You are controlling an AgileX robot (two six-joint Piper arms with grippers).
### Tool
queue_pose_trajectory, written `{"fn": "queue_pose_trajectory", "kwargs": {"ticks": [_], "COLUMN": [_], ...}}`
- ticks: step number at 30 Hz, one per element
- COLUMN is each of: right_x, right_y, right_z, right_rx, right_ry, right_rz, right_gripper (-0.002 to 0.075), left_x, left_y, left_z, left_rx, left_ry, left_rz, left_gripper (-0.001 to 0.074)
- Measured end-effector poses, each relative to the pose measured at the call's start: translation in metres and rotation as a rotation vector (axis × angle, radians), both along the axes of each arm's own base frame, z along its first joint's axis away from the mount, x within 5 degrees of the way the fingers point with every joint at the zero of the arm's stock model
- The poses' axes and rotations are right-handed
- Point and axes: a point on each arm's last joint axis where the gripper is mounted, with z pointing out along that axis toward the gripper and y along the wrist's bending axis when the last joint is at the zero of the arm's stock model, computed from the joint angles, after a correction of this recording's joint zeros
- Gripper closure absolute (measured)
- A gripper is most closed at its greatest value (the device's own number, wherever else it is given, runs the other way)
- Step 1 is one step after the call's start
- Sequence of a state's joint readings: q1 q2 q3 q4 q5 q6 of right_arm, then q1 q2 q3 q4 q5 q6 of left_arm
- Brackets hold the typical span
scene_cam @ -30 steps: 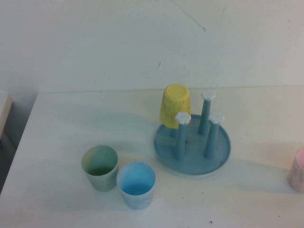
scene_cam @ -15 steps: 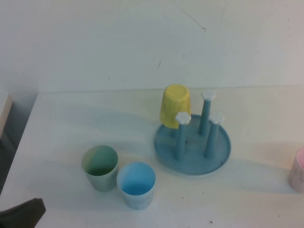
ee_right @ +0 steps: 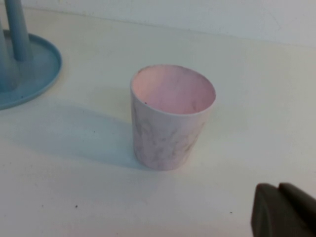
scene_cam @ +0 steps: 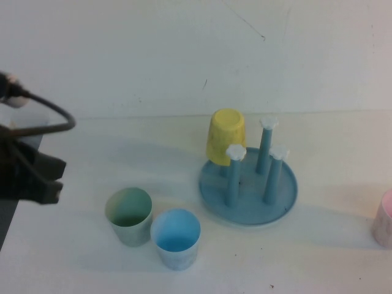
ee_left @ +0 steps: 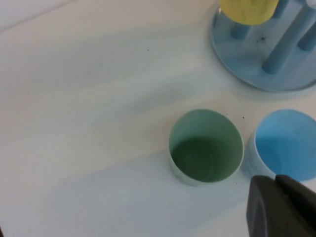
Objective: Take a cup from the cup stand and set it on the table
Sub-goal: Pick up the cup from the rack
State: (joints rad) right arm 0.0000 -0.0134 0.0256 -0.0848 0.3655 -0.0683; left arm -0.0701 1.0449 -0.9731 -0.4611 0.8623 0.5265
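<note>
The yellow cup (scene_cam: 225,136) hangs upside down on one peg of the blue cup stand (scene_cam: 248,199), right of the table's (scene_cam: 122,147) middle. The other three white-capped pegs are bare. In the left wrist view the cup (ee_left: 248,10) and the stand (ee_left: 256,64) sit at the far edge. My left gripper (scene_cam: 54,180) hovers at the table's left side, well away from the stand. It is shut and empty (ee_left: 275,180). My right gripper (ee_right: 279,187) is shut on nothing, low over the table, out of the high view.
A pale green cup (scene_cam: 128,214) and a light blue cup (scene_cam: 176,237) stand upright side by side, front left of the stand. A pink cup (scene_cam: 384,220) stands at the right edge, close to my right gripper (ee_right: 170,116).
My left arm has come in from the bottom-left corner of the high view and now hangs higher along the left edge. The cups and the stand have not moved.
</note>
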Motion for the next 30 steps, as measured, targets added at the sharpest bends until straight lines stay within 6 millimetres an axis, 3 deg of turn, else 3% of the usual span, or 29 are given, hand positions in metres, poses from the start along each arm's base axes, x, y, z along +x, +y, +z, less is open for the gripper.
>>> {"fn": "queue_pose_trajectory", "kwargs": {"ticks": [4,10,15,18,22,24,27,30], "right_x": [0.000,0.000,0.000,0.000,0.000,0.000,0.000,0.000], "right_y": [0.000,0.000,0.000,0.000,0.000,0.000,0.000,0.000], "right_z": [0.000,0.000,0.000,0.000,0.000,0.000,0.000,0.000], "right_rx": [0.000,0.000,0.000,0.000,0.000,0.000,0.000,0.000], "right_ry": [0.000,0.000,0.000,0.000,0.000,0.000,0.000,0.000], "right_rz": [0.000,0.000,0.000,0.000,0.000,0.000,0.000,0.000], "right_gripper": [0.0727,0.0727,0.0727,0.0727,0.0727,0.0727,0.0727,0.0727], "left_x": [0.027,0.061,0.091,0.111,0.135,0.147,0.162,0.171], "left_y": [-0.024,-0.076,-0.115,-0.133,-0.149,-0.157,-0.169,-0.179], "left_z": [0.001,-0.009,-0.001,0.005,0.006,0.005,0.002,0.000], "left_rx": [0.066,0.265,0.362,0.382,0.396,0.390,0.356,0.310], "left_ry": [0.034,0.079,0.083,0.136,0.207,0.206,0.206,0.211], "left_rz": [-0.090,-0.144,-0.144,-0.142,-0.122,-0.120,-0.127,-0.141], "left_gripper": [0.0738,0.0738,0.0706,0.0587,0.0258,0.0141,0.0071,0.0052]}}
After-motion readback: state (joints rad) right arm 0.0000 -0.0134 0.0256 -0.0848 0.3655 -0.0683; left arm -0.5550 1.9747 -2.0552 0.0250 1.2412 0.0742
